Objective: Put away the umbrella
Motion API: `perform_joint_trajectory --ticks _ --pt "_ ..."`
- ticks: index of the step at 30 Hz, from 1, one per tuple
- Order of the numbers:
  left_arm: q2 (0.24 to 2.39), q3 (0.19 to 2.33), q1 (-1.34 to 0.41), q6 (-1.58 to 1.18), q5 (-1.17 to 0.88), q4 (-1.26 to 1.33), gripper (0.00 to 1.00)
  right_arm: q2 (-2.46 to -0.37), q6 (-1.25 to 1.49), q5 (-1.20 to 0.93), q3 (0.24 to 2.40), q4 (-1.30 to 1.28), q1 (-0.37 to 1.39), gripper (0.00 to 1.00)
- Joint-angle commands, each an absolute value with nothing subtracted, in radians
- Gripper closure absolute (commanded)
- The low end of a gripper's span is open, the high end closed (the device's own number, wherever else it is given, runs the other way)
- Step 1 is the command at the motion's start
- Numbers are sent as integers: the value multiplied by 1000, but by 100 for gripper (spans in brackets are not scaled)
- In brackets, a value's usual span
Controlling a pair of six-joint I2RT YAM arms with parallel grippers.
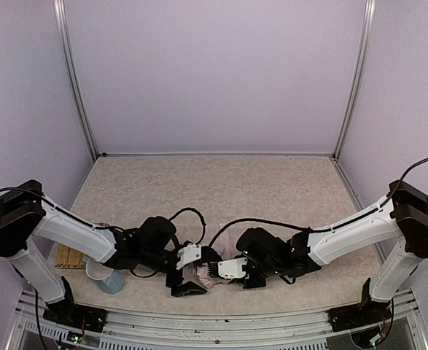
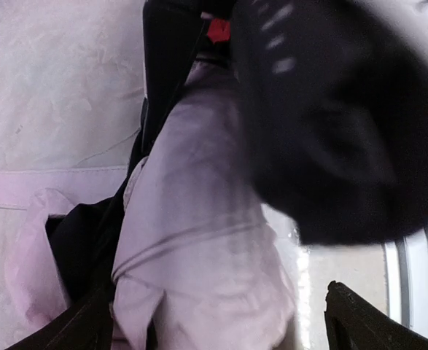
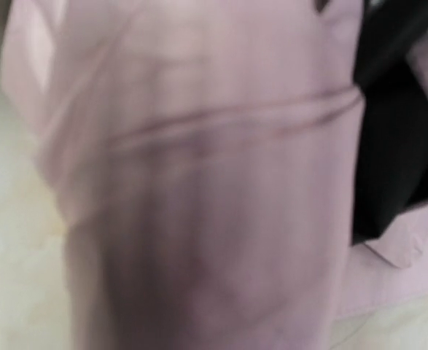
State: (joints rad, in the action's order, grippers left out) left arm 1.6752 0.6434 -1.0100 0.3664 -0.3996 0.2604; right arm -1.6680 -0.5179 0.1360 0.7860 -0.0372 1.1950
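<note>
The umbrella [image 1: 201, 277] lies folded at the table's near edge between both arms, a bundle of pale pink fabric with black lining showing. My left gripper [image 1: 187, 275] reaches it from the left. In the left wrist view the pink bundle [image 2: 199, 240] lies between wide-apart jaws, and the right fingertip [image 2: 359, 321] stands off the fabric, so the gripper is open. My right gripper [image 1: 226, 274] comes in from the right, pressed against the umbrella. The right wrist view is filled with blurred pink fabric [image 3: 214, 182] that hides the fingers. A black part of the right arm [image 2: 330, 109] looms over the bundle.
A pale blue cup [image 1: 111, 281], a white ring-shaped piece [image 1: 95, 271] and a tan slatted object [image 1: 69, 255] sit under the left arm. The metal rail [image 1: 214, 324] runs along the near edge, close to the umbrella. Lilac walls enclose the table.
</note>
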Motion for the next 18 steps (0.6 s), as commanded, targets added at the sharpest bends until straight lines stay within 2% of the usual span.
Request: perform_joint_trajectory --ticks 1,3,7,12,18 --pt "1450 529 -1015 359 -308 482 1 -1612 -489 149 743 -97 1198 96" --pt "1358 470 -1014 350 -295 555 1 -1560 -481 138 732 -72 1196 100" --pt "1244 379 -1012 366 -332 628 1 -1435 -477 110 702 -19 1190 100" --pt "1253 391 -1011 320 -236 610 1 -1291 -483 101 659 17 1176 100" --pt "1232 399 -1012 315 -281 627 1 -1118 -462 -22 655 -7 1149 100"
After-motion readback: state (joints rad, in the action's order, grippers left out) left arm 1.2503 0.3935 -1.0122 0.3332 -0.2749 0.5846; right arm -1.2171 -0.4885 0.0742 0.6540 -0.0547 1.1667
